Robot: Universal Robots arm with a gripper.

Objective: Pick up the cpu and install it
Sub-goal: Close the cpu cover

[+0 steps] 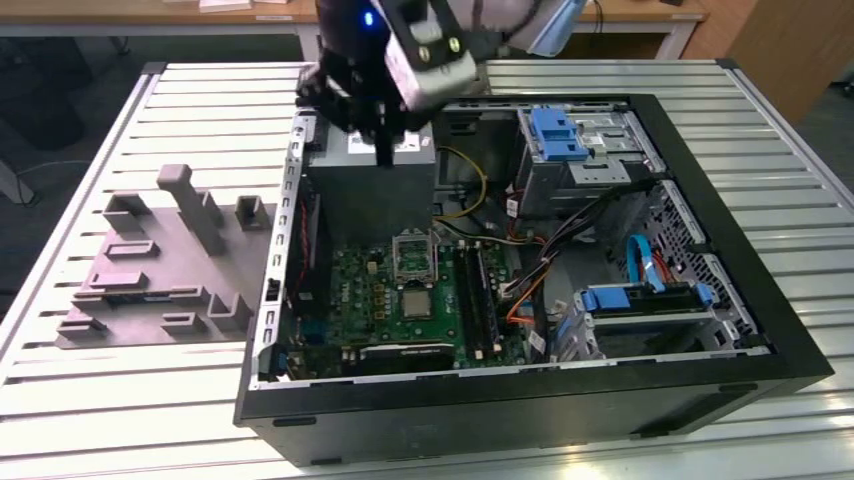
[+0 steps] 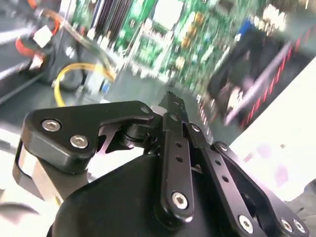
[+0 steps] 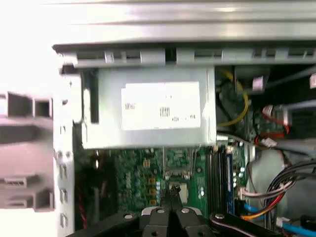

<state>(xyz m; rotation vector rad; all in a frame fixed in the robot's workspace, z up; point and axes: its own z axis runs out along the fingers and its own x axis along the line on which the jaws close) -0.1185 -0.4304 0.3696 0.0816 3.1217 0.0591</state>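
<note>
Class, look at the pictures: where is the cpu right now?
In the exterior view, the cpu lies flat on the green circuit board inside the open computer case, just below the metal socket frame.

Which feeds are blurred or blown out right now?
Second wrist view: circuit board smeared by motion, white glare beside it, claw crisp. First wrist view: table washed out. Exterior view: arm blurred, case evenly lit.
</note>
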